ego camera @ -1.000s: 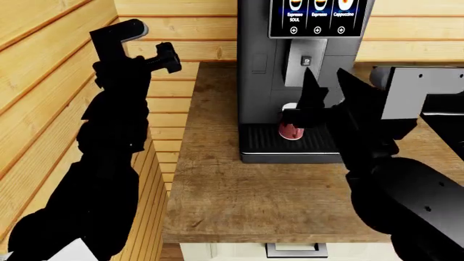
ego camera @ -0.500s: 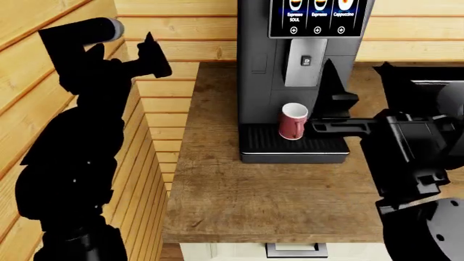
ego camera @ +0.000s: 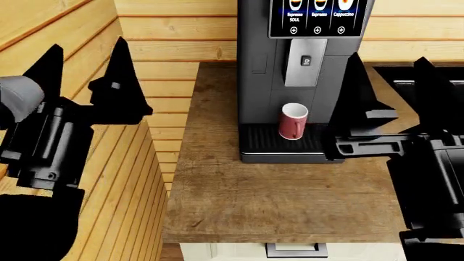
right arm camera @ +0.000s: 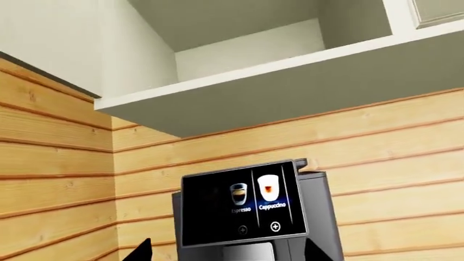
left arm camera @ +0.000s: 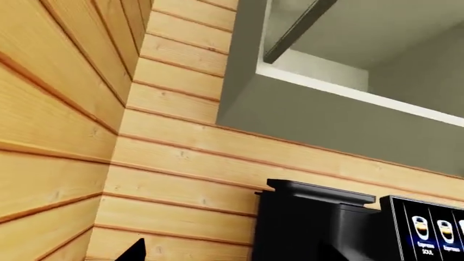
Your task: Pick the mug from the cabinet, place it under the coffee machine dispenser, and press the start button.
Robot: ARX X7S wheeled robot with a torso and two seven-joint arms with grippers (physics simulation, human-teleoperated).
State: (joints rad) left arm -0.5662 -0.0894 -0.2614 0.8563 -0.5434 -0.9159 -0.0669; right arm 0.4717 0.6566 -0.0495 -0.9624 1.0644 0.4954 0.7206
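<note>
The red-pink mug [ego camera: 293, 120] stands upright on the black drip tray [ego camera: 261, 142], right below the grey dispenser [ego camera: 305, 62] of the tall dark-grey coffee machine [ego camera: 257, 81]. My right gripper [ego camera: 392, 73] is open and empty, to the right of the machine, fingers pointing up, apart from the mug. My left gripper [ego camera: 86, 60] is open and empty at the far left by the wooden wall. The right wrist view faces the machine's screen [right arm camera: 243, 204] between the fingertips [right arm camera: 141, 251]. The mug is out of both wrist views.
The screen [ego camera: 317, 16] shows drink icons with round plus buttons. A wooden counter [ego camera: 268, 201] carries the machine. A plank wall [ego camera: 65, 27] stands at the left. An open cabinet [right arm camera: 239, 43] hangs above. A drawer handle [ego camera: 292, 250] sits below the counter's front edge.
My right gripper has let go of the mug and drawn back to the right, fingers now up. My left arm has swung left and nearer the camera. The mug stays on the tray.
</note>
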